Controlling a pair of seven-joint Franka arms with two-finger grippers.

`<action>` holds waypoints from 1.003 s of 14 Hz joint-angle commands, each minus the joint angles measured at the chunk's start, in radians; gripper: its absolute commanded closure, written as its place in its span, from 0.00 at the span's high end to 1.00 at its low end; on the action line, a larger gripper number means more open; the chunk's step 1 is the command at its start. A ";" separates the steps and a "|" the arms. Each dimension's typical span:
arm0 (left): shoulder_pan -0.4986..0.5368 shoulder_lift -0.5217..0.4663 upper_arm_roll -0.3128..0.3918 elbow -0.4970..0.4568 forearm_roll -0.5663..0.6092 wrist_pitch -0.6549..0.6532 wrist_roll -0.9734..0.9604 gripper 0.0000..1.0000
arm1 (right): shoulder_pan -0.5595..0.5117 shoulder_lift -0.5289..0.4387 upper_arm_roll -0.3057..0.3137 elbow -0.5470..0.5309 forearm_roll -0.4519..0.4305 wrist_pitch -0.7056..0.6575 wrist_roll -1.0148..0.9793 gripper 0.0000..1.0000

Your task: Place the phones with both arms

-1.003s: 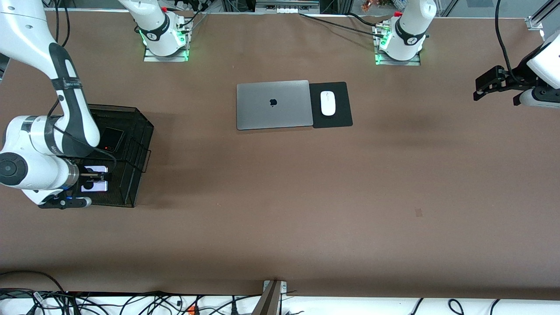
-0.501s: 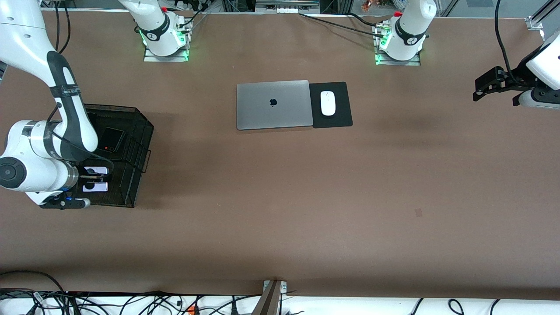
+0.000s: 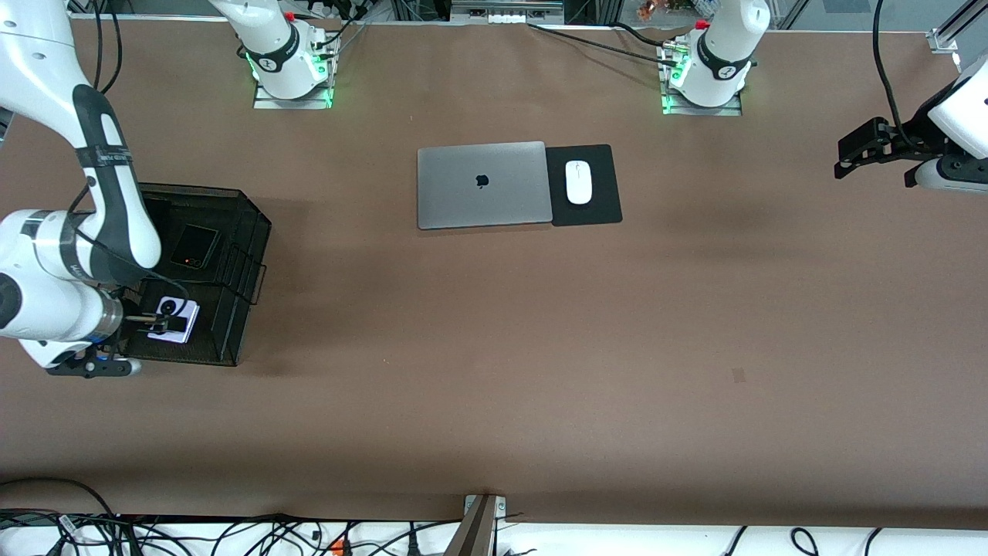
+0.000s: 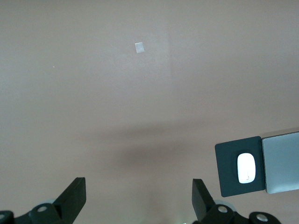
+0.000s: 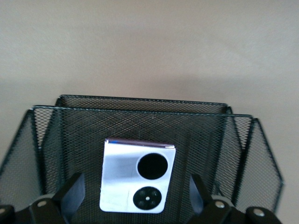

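Note:
A lavender-white phone (image 3: 185, 326) with two black camera circles lies in the black mesh basket (image 3: 248, 232), in the part nearer the front camera. My right gripper (image 3: 157, 318) hangs over it, open. In the right wrist view the phone (image 5: 122, 175) sits free between the spread fingers (image 5: 71, 192), touching neither of them. A small squarish black phone (image 3: 193, 245) rests in the same basket, farther from the camera. My left gripper (image 3: 855, 151) waits open over bare table at the left arm's end, its own view showing the gripper (image 4: 138, 200) with nothing in it.
A closed grey laptop (image 3: 482, 184) lies mid-table near the bases, with a white mouse (image 3: 578, 182) on a black pad (image 3: 602, 166) beside it. The basket's mesh walls (image 5: 140, 121) rise round the right gripper. The left wrist view also shows the mouse (image 4: 246, 168).
The right gripper has opened and let go of the lavender-white phone, which now lies slightly turned in the basket. The right arm has drawn back a little. The left arm is still.

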 commanded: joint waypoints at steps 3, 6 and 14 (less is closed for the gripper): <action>0.008 0.003 -0.005 0.008 -0.010 -0.009 0.013 1.00 | -0.001 -0.070 0.079 0.189 0.116 -0.318 -0.002 0.99; 0.008 0.003 -0.005 0.008 -0.012 -0.009 0.013 1.00 | -0.001 -0.147 0.105 0.199 0.145 -0.389 0.001 0.99; 0.009 0.008 -0.003 0.009 -0.012 -0.008 0.015 1.00 | 0.002 -0.277 0.161 0.193 0.140 -0.555 0.074 0.99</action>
